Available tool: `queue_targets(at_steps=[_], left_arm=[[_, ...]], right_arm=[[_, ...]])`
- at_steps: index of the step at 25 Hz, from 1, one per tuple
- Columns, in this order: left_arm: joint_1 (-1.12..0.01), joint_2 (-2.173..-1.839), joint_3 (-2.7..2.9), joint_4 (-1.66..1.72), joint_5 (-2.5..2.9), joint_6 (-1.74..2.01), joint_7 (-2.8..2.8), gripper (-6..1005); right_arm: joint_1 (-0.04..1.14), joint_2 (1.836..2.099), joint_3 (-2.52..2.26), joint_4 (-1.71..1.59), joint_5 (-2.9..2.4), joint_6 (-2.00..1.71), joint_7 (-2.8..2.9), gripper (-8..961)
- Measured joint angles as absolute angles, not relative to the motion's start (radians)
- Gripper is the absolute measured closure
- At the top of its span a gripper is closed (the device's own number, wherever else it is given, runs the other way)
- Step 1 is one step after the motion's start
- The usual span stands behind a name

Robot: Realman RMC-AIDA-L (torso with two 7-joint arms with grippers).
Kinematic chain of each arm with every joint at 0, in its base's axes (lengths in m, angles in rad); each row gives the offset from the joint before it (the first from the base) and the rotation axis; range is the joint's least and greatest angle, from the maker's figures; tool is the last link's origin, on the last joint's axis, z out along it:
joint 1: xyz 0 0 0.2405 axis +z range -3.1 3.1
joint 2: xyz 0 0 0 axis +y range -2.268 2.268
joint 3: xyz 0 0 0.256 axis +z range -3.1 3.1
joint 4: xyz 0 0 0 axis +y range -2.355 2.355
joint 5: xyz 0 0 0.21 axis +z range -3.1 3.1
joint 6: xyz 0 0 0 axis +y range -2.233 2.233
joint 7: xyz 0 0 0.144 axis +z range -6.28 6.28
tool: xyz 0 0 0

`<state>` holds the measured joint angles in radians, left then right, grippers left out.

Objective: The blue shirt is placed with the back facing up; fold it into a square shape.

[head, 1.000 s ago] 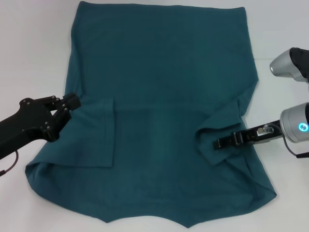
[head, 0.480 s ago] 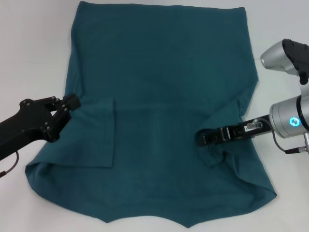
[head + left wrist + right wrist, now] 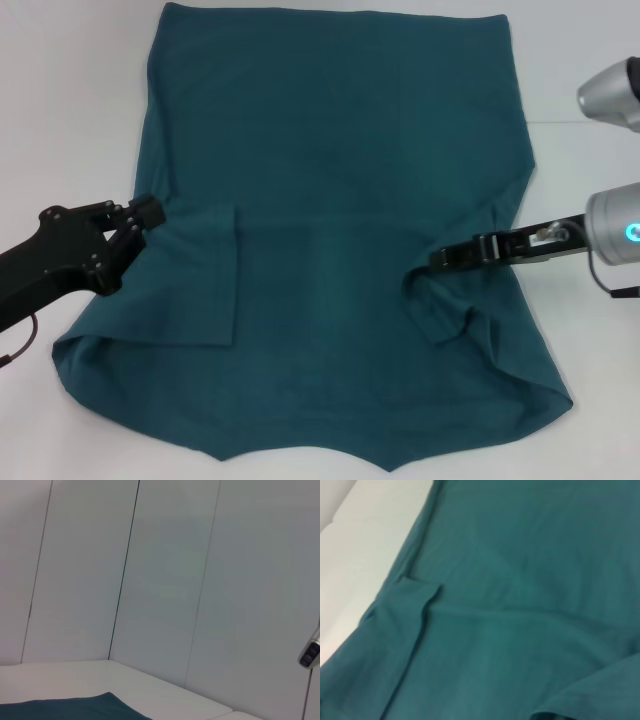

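Two grippers sit at opposite side edges of the blue shirt (image 3: pixel 340 240), which lies spread on a white table (image 3: pixel 70 110) and covers most of it in the head view. Shirt is plain side up, no lettering visible; straight hem at the far end from the robot, curved edge nearest the robot. Both sleeves are folded inward onto the body of the shirt: the left sleeve lies flat with a clean vertical edge, the right sleeve is looser, its edge curled and rumpled. Left gripper (image 3: pixel 150 213) is at the shirt's left edge, level with the folded left sleeve, its black fingertips over the fabric edge; jaws look close together, but whether they pinch cloth cannot be told. Right gripper (image 3: pixel 445 257) reaches in from the shirt's right side, over the folded right sleeve, tip pointing toward the shirt's middle, just above the curled sleeve edge. Its fingers appear as one thin dark bar; gap between them cannot be told, nor whether fabric is caught. Right wrist view shows only shirt fabric (image 3: pixel 520 605), with the far folded sleeve as a raised flap and a strip of white table beyond the shirt's edge. Left wrist view shows mostly white wall panels (image 3: pixel 160 580), with a small corner of the shirt (image 3: pixel 75 707) on the table.
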<state>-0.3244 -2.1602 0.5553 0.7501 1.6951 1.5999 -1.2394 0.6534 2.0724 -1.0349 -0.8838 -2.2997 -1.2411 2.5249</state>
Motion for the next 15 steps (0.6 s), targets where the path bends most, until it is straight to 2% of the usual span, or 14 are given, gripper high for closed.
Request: queue_targets(at_steps=[5, 15], left_arm=[[-0.324, -2.160, 0.555, 0.750, 1.695, 1.600, -1.239, 941], [-0.331, -2.161, 0.555, 0.749, 1.695, 1.592, -1.239, 940]], right_arm=[[0.646, 2.058, -1.025, -0.873, -2.310, -1.226, 2.530, 332], [0.675, 2.062, -1.020, -0.804, -2.398, -1.148, 2.531, 332]])
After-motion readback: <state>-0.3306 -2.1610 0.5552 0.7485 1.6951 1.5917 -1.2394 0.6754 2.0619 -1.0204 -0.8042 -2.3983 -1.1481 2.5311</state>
